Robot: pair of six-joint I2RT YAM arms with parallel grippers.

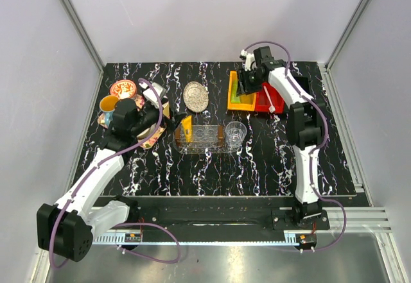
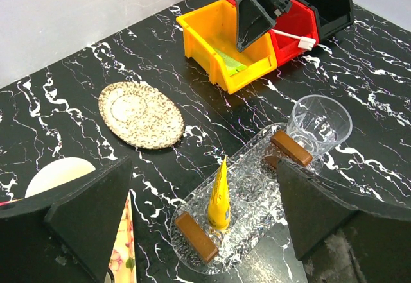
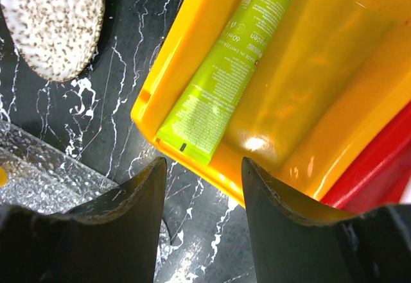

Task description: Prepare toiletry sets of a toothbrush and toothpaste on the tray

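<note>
The clear oval tray (image 1: pixel 207 143) lies mid-table, with an orange-yellow toothpaste tube (image 1: pixel 187 129) propped at its left end; both show in the left wrist view, tray (image 2: pixel 263 183) and tube (image 2: pixel 219 196). The lime green toothpaste tube (image 3: pixel 225 77) lies in the yellow bin (image 3: pixel 302 103). A white toothbrush (image 2: pixel 294 36) lies in the red bin (image 2: pixel 290 29). My right gripper (image 3: pixel 202 167) is open and empty, just above the yellow bin's near rim (image 1: pixel 248 81). My left gripper (image 2: pixel 204 167) is open and empty, left of the tray (image 1: pixel 159 111).
A clear cup (image 1: pixel 235 134) stands at the tray's right end. A small silvery patterned dish (image 1: pixel 196 95) lies behind the tray. A colourful tray with cups (image 1: pixel 122 106) sits under my left arm. A black bin (image 1: pixel 303 85) stands right of the red bin.
</note>
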